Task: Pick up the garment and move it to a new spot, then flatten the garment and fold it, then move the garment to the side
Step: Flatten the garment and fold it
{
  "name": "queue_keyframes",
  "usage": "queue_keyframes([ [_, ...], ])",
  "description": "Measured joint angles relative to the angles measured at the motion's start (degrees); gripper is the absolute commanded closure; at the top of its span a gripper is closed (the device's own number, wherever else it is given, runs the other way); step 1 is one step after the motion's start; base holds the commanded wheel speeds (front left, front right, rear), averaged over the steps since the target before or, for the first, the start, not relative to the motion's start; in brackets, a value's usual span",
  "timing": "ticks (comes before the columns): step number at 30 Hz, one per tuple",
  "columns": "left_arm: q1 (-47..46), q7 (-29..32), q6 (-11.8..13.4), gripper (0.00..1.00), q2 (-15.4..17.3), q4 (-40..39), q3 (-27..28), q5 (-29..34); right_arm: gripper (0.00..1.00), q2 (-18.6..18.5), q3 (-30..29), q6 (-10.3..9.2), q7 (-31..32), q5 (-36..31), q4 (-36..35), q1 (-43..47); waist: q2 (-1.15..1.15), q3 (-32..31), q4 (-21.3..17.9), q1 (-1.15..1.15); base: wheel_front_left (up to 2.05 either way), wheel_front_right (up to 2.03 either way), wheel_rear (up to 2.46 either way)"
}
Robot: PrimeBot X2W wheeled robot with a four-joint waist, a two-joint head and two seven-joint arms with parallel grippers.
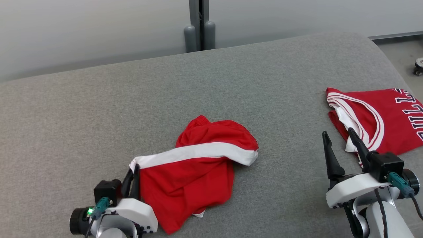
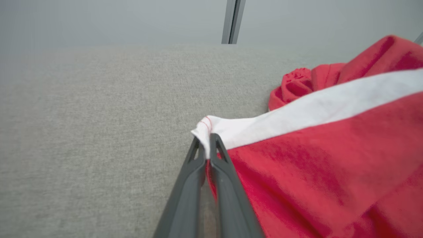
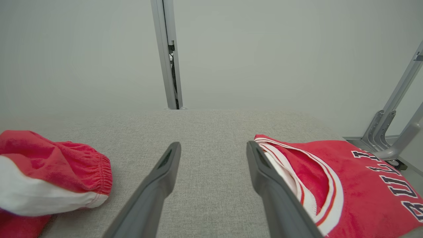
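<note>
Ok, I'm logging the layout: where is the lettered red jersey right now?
In the head view the jersey lies at the right edge of the grey surface, just beyond the open right pincer and apart from the crumpled red shorts.

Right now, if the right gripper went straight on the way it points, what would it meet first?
Nothing soon, it seems: the open right gripper points over bare grey surface between the red shorts and the red jersey. The jersey's collar lies close beside one finger; depth is unclear.

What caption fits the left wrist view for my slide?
Left tool shut on the white-striped corner of the red shorts, which lie crumpled on the grey fabric surface.
</note>
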Motion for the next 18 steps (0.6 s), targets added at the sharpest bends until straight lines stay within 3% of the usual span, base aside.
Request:
queue_keyframes([
  [8,0.79,0.00,0.43,1.00,1.03,-7.48,8.37,5.95,0.00,0.00,0.54,0.00,0.00,1.66,0.62,0.85,0.00,-1.82,3.62,0.00,0.00,0.00,0.00],
  [18,0.57,0.00,-0.30,1.00,3.08,-4.89,15.25,9.38,0.00,0.01,2.29,0.00,0.00,2.64,0.89,1.08,0.00,-1.71,5.28,0.00,0.00,0.00,0.00],
])
